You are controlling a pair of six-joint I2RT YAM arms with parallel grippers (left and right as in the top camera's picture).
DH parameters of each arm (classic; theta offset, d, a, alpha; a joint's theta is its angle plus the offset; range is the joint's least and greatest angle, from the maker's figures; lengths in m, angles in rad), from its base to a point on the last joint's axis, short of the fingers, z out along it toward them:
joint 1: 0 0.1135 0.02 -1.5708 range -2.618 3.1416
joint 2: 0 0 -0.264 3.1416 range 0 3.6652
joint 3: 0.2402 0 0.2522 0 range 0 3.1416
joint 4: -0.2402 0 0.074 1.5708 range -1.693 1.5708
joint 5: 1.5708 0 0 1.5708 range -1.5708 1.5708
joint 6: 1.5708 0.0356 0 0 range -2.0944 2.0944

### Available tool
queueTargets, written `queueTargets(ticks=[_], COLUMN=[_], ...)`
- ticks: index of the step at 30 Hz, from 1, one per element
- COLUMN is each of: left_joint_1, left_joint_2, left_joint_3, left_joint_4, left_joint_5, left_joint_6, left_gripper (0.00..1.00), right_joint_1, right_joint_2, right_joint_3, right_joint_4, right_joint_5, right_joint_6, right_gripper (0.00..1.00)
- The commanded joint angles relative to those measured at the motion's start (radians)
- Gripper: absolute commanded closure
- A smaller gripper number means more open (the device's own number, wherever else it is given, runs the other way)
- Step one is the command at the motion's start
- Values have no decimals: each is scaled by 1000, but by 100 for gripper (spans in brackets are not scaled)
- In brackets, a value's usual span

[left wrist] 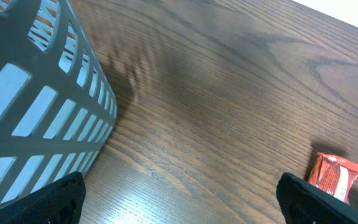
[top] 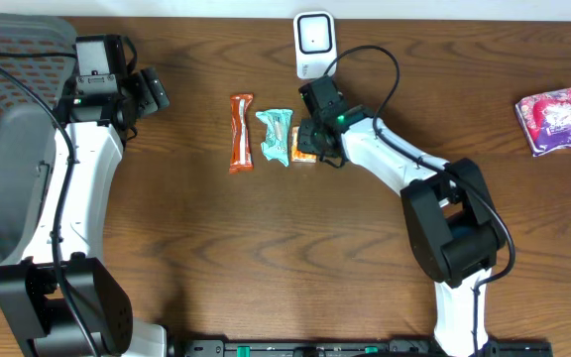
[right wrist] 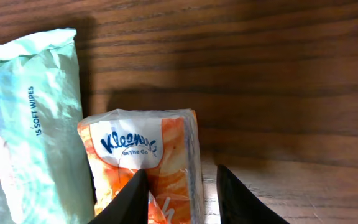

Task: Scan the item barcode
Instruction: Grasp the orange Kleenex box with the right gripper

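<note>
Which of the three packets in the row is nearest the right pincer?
The orange Kleenex pack, rightmost in the row; the right pincer straddles its edge. The green wipes pack and red bar lie farther left.

From overhead my right gripper [right wrist: 182, 186] covers most of the Kleenex pack [right wrist: 142, 149]. In my right wrist view the bottom edge cuts off that pack's lower part, and the wipes pack [right wrist: 30, 112] just left of it runs off the left edge. Whether my fingers [right wrist: 126, 202] press the Kleenex pack, I cannot tell.
</note>
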Motion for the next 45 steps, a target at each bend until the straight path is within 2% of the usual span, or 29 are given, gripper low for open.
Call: queueTargets(ticks=[1, 5, 12, 34, 38, 45], left_joint_1=[4, 4, 4, 4, 4, 4], left_joint_2=[5, 5, 5, 5, 5, 5], left_joint_3=[5, 5, 5, 5, 5, 5], left_joint_4=[-3, -3, -3, -3, -3, -3], left_joint_5=[-9, -9, -9, -9, -9, -9], left_joint_6=[-9, -9, -9, -9, -9, -9], left_gripper=[3, 2, 2, 2, 2, 2], right_joint_1=[0, -1, -3, -75, -90, -145], right_joint_2=[58, 58, 59, 60, 58, 19], right_joint_3=[-15, -15, -15, -15, -14, -14], right_joint_4=[-32, -35, -43, -91, -92, -99], right_joint_5=[107, 109, 111, 55, 18, -122], right_joint_6=[1, 1, -1, -34, -35, -77], right_gripper=[69, 66, 49, 51, 54, 48])
